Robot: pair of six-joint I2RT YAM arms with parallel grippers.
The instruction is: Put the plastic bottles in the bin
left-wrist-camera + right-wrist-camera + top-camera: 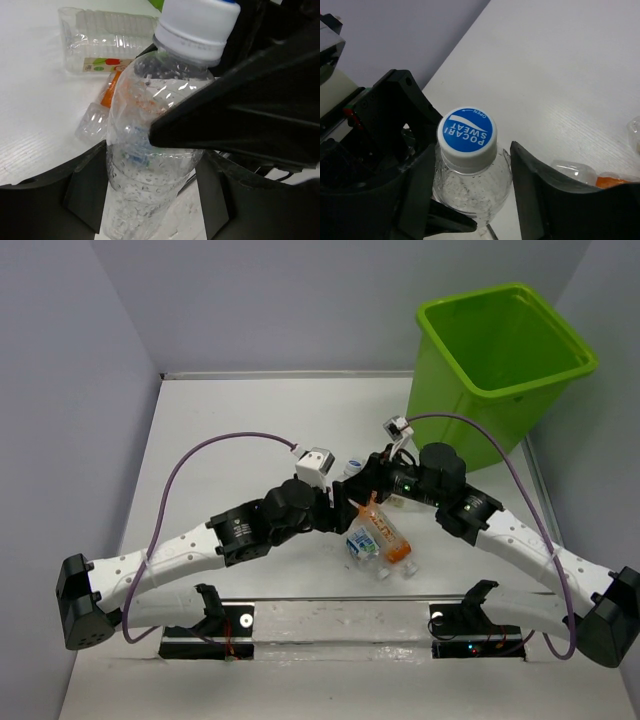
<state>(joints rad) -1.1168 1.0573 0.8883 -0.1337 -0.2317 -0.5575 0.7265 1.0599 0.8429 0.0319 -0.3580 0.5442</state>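
While the two wrists hid all but its cap from above and both wrist views cut off its base, the clear, dented plastic bottle with a blue-printed white cap [467,132] was near the middle of the white tabletop [240,420], its droplet-beaded body pinched between the half-spread jaws of the left gripper [150,200]. The right gripper [470,195] straddled its neck, jaws wide, a gap beside one finger. The lime-green rectangular plastic bin [470,425] stood at the far right corner, well apart.
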